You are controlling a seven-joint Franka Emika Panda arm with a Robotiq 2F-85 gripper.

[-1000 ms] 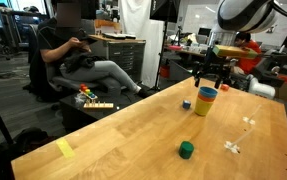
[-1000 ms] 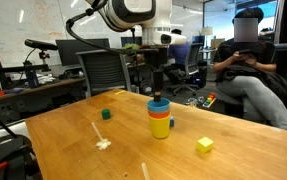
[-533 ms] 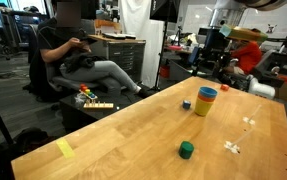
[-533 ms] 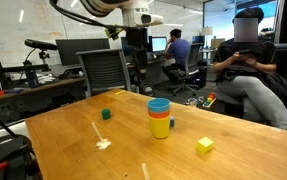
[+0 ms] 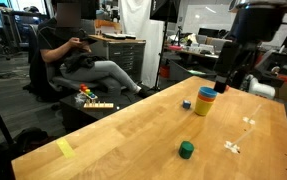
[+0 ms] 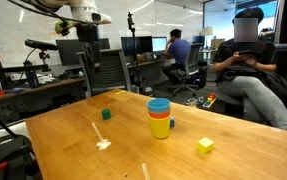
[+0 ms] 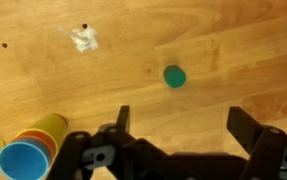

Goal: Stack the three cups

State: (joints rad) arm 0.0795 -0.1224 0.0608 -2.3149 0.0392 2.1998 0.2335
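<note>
The three cups stand nested in one stack on the wooden table (image 5: 113, 130): yellow at the bottom, orange-red in the middle, blue on top. The stack shows in both exterior views (image 5: 206, 100) (image 6: 160, 117) and at the lower left of the wrist view (image 7: 33, 152). My gripper (image 7: 183, 125) is open and empty, high above the table and well away from the stack. The arm (image 5: 238, 50) (image 6: 83, 25) is raised clear of the cups.
A small dark green block (image 5: 186, 150) (image 6: 106, 114) (image 7: 173, 76) lies on the table. A tiny blue block (image 5: 186, 104) sits beside the stack. There is a yellow block (image 6: 204, 145) and white scraps (image 7: 83, 40). A seated person (image 5: 83, 55) is near the table's edge.
The arm has lifted up off the cup stack and swung away from it. The stack has not moved.
</note>
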